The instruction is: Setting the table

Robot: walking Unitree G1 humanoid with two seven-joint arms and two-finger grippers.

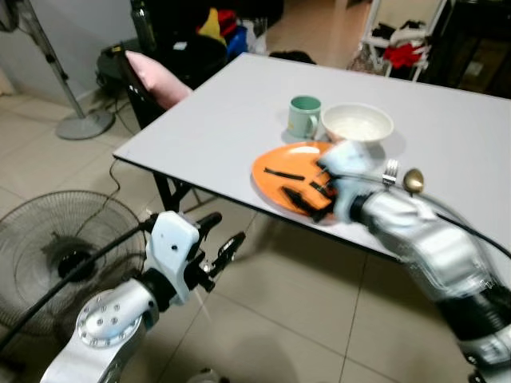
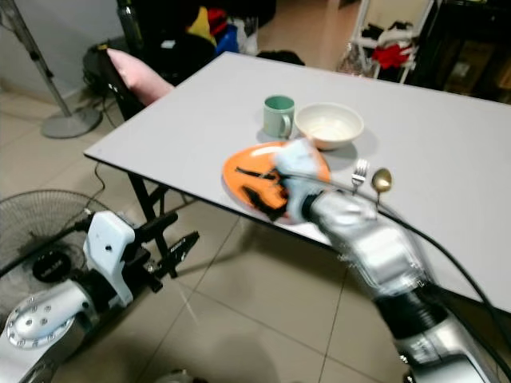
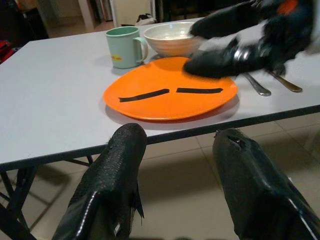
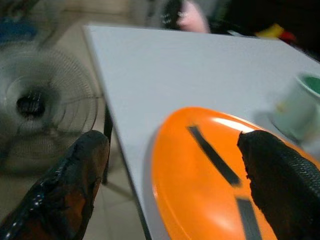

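An orange plate [image 1: 277, 165] with two black stripes lies near the front edge of the grey table [image 1: 215, 112]. Behind it stand a green mug [image 1: 303, 116] and a white bowl [image 1: 357, 124]. A fork [image 1: 390, 170] and a gold spoon [image 1: 413, 180] lie to the plate's right. My right gripper [image 1: 311, 194] hovers blurred over the plate's near right part. It is open, and in the right wrist view its fingers [image 4: 75, 180] stand wide apart either side of the plate's rim. My left gripper [image 1: 222, 233] hangs low in front of the table, open and empty, pointing at the plate [image 3: 165, 95].
A floor fan [image 1: 56, 255] lies at my lower left and a standing fan's base [image 1: 84, 124] is farther back. A black chair with a pink cushion [image 1: 156, 76] stands at the table's left end. Clutter fills the room's back. Tiled floor lies in front of the table.
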